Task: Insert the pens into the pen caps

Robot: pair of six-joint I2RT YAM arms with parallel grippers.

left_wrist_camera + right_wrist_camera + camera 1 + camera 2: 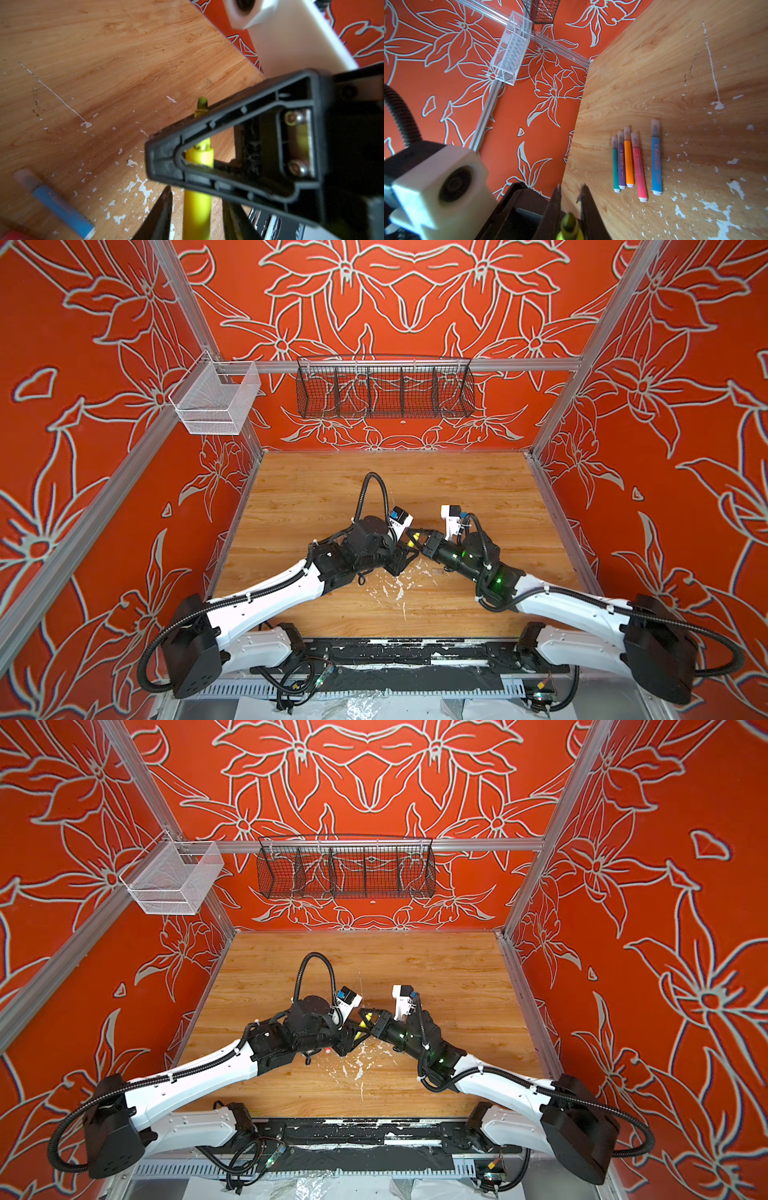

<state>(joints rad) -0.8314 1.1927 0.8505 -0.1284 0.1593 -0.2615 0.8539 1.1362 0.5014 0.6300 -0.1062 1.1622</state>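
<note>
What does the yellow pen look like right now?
The yellow pen is a smooth, plastic-looking tube with a bare greenish tip and no cap. It is up off the wooden table, pinched near its tip by the right tool. The left tool stands open around its barrel, seemingly not touching.

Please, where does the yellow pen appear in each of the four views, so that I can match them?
Top view: yellow pen, a small spot above the middle of the table.
Top view: same place.
Left wrist: barrel between the left gripper fingers.
Right wrist: tip between the right gripper fingers.
Shared landmark: white flecks on the table.
</note>
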